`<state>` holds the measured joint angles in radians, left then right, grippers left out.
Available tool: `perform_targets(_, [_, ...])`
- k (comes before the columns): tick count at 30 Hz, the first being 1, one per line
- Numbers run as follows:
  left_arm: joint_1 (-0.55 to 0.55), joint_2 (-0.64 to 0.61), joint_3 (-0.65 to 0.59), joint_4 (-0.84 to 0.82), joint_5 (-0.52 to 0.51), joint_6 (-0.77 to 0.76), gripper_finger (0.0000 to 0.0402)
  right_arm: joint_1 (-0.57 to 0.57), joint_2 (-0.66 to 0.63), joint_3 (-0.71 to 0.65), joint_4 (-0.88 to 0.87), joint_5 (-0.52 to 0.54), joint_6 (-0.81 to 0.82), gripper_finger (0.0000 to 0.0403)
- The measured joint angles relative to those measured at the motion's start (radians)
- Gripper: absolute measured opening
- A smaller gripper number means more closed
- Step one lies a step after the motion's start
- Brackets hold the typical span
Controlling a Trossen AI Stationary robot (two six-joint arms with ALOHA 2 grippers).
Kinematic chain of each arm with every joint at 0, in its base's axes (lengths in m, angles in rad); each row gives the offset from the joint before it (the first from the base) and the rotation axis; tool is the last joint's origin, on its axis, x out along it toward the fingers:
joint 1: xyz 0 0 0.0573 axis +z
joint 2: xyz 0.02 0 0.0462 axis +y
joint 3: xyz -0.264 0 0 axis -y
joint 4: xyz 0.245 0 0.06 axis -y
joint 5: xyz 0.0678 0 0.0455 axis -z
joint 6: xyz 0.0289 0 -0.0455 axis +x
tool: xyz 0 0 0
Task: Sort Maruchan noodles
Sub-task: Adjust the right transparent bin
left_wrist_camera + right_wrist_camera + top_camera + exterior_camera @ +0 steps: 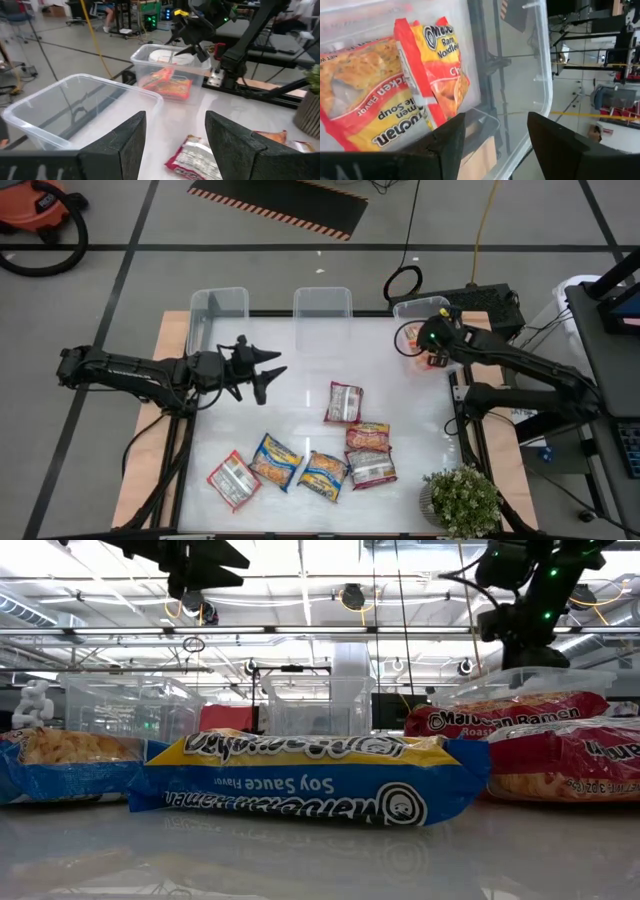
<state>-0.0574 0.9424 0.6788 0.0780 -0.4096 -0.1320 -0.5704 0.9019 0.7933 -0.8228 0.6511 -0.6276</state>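
High view showed the left gripper (268, 374) with fingers apart over bare table (300, 350), open room all around it, six loose noodle packets (345, 448) lying beyond its tips toward the near edge. Right gripper (432, 352) hung, fingers spread and empty, over the right bin (420, 307) at the far edge; directly beneath it lay orange-red packets (385, 95).
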Motion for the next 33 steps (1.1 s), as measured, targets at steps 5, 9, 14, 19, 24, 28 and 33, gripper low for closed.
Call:
perform_targets(5, [0.0,0.0,0.0,-0.003,0.014,-0.009,0.0209,0.033,-0.061,0.023,-0.03,0.0,0.086,0.0207])
perform_targets(9, [0.0,0.0,0.0,-0.004,0.016,-0.005,0.0209,0.087,-0.086,0.1,-0.061,-0.024,0.176,0.0202])
perform_targets(14, [0.0,0.0,0.0,-0.005,0.016,-0.004,0.0209,0.165,-0.077,0.204,-0.149,-0.246,0.376,0.0184])
perform_targets(19, [0.0,0.0,0.0,-0.009,0.025,-0.004,0.0209,0.253,-0.047,0.226,-0.206,-0.488,0.593,0.0149])
perform_targets(24, [0.0,0.0,0.0,-0.019,0.052,-0.006,0.0209,0.378,-0.007,0.226,-0.267,-0.55,0.722,0.0114])
perform_targets(28, [0.0,0.0,0.0,-0.048,0.053,-0.007,0.0209,0.461,0.043,0.226,-0.341,-0.541,0.781,0.0085])
perform_targets(33, [0.0,0.0,0.0,-0.127,0.065,-0.022,0.0209,0.49,0.132,0.226,-0.476,-0.453,0.811,0.0048])
